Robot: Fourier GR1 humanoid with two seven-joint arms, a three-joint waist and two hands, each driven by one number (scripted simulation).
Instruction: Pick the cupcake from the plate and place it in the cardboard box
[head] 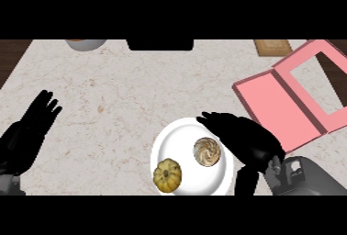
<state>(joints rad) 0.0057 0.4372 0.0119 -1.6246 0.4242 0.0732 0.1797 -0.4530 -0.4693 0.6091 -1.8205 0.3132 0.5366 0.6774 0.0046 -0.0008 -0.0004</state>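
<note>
A white plate (177, 137) lies on the counter at lower centre. On it sit a cupcake (207, 152) with swirled brown and cream frosting and, to its lower left, a small yellow pumpkin-like item (166, 175). My right hand (244, 135) hovers over the plate's right rim, just right of the cupcake, with its fingers relaxed and holding nothing. An open pink box (274, 105) with a windowed lid lies to the upper right. My left hand (30, 126) rests open at the left edge, fingers up.
A bowl (86, 44) sits at the top left edge. A dark object (160, 44) stands at top centre, and a tan board (272, 47) lies at the top right. Dark flooring borders the marble counter (122, 92) at both upper corners.
</note>
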